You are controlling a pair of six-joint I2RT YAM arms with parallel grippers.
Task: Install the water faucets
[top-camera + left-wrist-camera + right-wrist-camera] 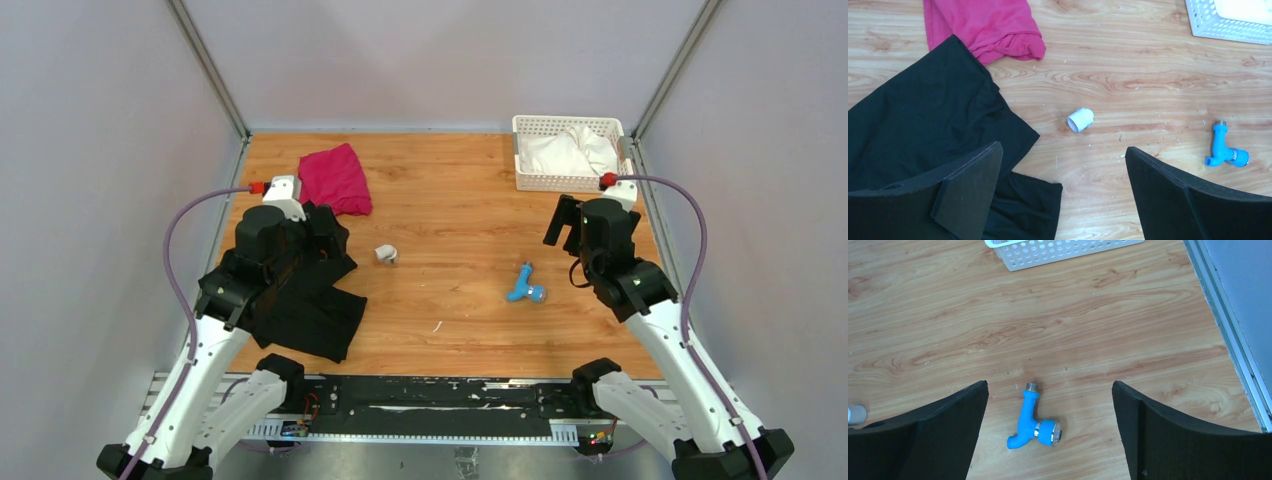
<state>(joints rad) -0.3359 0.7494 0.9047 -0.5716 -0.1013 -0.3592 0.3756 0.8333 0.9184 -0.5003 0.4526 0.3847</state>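
The blue plastic faucet (524, 285) lies on its side on the wooden table, right of centre. In the right wrist view the faucet (1032, 419) lies between my open fingers, with its knob to the right and threaded end pointing away. It also shows in the left wrist view (1225, 147). A short white pipe fitting (385, 254) lies near the table's middle, and shows in the left wrist view (1080, 120). My right gripper (1050, 432) is open and empty above the faucet. My left gripper (1063, 195) is open and empty over the black cloth's edge.
A black cloth (310, 300) lies under the left arm. A pink cloth (336, 178) lies at the back left. A white perforated basket (530, 180) with white cloth in it stands at the back right. Grey walls with metal rails enclose the table.
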